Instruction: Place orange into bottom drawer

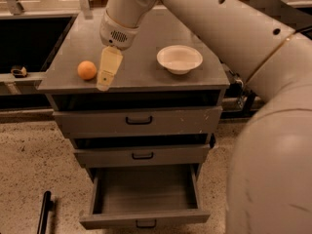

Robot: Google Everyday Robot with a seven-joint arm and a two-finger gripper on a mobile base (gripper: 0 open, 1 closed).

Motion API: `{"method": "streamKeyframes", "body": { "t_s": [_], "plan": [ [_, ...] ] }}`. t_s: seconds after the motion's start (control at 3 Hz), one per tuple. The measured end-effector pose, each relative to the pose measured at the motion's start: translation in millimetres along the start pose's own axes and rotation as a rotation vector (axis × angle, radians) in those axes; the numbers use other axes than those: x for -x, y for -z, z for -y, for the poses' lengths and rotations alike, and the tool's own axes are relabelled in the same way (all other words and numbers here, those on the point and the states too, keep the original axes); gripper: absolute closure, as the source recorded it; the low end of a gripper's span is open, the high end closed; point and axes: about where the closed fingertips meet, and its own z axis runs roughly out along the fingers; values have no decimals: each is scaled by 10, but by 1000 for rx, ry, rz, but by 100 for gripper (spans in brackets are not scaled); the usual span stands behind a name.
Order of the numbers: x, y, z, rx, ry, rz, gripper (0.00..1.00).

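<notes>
Orange (87, 70) lies on the grey cabinet top (141, 77), near its front left corner, just left of the gripper (104, 82) and apart from it by a narrow gap. Gripper hangs tip-down over the front edge of the top, tilted slightly left; whether it is released or clenched cannot be told from this angle, and nothing is seen held in it. Wrist housing (118, 32) sits directly above it, and the pale arm (219, 28) runs up and to the right, filling the right side of the view. White bowl (179, 58) stands upright on the top, well to the right of the gripper. Below, top drawer (139, 121) and middle drawer (142, 155) are closed. Bottom drawer (146, 191) is pulled out, its grey tray open to view with no contents visible. A dark bar (45, 211) lies on the speckled floor (34, 160) to the left.
</notes>
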Motion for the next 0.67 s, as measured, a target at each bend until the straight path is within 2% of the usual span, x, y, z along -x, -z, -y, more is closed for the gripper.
{"method": "streamKeyframes", "body": {
  "t_s": [0.67],
  "plan": [
    [198, -457, 351, -49, -38, 92, 0]
  ]
}}
